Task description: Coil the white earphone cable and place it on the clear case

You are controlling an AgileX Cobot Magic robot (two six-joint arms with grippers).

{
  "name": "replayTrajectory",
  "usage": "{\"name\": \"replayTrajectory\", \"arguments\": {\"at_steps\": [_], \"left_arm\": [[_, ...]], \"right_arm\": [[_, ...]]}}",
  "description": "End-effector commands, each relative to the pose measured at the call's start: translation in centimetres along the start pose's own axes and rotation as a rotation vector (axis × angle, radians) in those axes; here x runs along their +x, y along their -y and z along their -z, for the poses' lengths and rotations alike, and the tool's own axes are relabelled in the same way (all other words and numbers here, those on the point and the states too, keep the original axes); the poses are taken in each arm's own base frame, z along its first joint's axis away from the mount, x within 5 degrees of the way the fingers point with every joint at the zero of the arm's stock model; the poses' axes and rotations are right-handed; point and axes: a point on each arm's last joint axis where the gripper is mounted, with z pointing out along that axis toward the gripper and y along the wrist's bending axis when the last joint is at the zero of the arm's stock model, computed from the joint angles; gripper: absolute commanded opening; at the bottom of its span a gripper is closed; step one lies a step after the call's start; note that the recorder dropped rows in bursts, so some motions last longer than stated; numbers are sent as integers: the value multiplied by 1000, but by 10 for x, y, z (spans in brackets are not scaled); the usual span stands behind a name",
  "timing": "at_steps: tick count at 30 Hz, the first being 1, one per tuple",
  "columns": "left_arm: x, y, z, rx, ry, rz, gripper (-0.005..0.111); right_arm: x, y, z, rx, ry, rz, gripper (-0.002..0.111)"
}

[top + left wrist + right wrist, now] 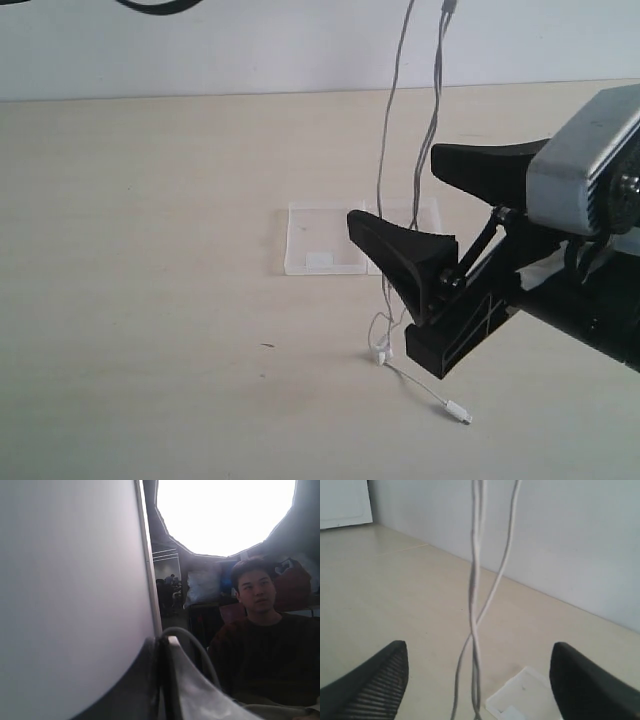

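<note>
White earphone cable runs out the top edge, upper end unseen. Right gripper: its near finger covers part of the cable and of the clear case right half; arm cut off at right edge. Earbuds too small to resolve. Left wrist view: seated man in dark top, bright light above, pale panel at left.

Shows a pale bench with the clear case lying flat near its middle. Finds the white earphone cable hanging in two strands from beyond the top edge, ending in a small tangle and plug on the bench. Has the right tool gaping wide, strands passing between its black fingers.
</note>
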Motion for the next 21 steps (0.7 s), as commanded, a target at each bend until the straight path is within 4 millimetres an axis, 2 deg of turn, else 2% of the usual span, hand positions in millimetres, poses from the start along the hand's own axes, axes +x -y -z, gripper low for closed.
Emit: {"name": "replayTrajectory", "arguments": {"at_steps": [1, 7, 12, 21], "left_arm": [[2, 0, 0, 3, 0, 8, 0], [2, 0, 0, 3, 0, 8, 0], [2, 0, 0, 3, 0, 8, 0], [2, 0, 0, 3, 0, 8, 0]], "right_arm": [[-4, -1, -1, -11, 26, -15, 72], [-3, -2, -2, -20, 29, -37, 70], [3, -4, -7, -26, -8, -23, 59], [6, -4, -15, -9, 12, -24, 58]]}}
